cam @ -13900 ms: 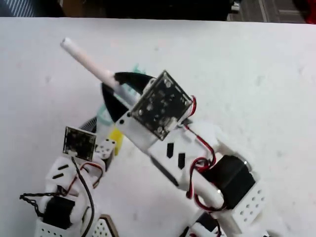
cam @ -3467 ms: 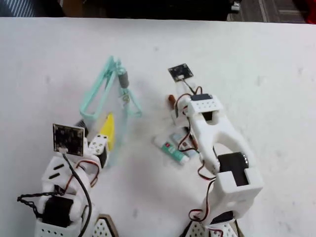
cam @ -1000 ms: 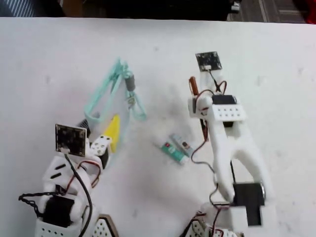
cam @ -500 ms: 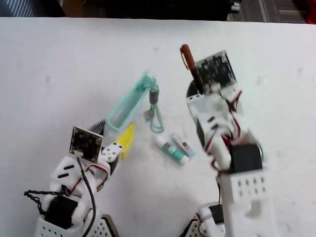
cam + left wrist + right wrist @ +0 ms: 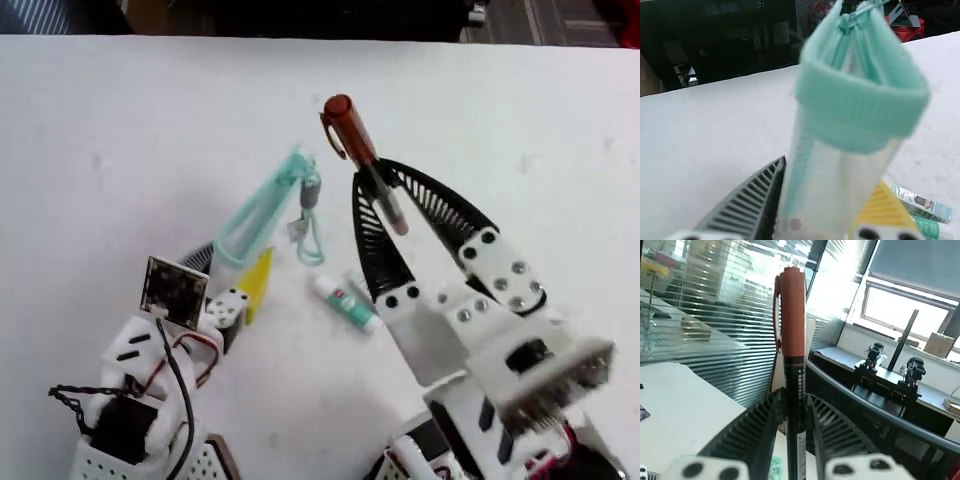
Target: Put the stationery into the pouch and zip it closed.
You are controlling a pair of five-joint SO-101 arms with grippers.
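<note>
Pouch (image 5: 262, 205) of mint-green fabric with a clear side panel stands up off the white table (image 5: 120, 120), left of the middle. It is pinched at its near end by the left gripper (image 5: 235, 252), whose dark ribbed finger lies on the pouch's left side and whose yellow finger lies on its right. From the left wrist view the pouch (image 5: 860, 115) rises straight out of that gripper (image 5: 832, 172), squeezed between the two fingers, with a wide mint band across its upper part; whether its mouth is unzipped cannot be told. A mint wrist strap (image 5: 310, 238) hangs from the pouch's far end and loops down onto the table just to its right. The right gripper (image 5: 372, 176) is raised high above the table, to the right of the pouch. Its black ribbed fingers are clamped on a pen (image 5: 340, 118) with a reddish-brown cap, which points away toward the far left, cap end outermost. In the right wrist view the pen (image 5: 792, 365) stands upright between the fingers. On the table just right of the strap lies a small white-and-green tube (image 5: 345, 303), partly under the raised right gripper. The left wrist view shows two such tubes (image 5: 921, 204) side by side, right of the pouch.
</note>
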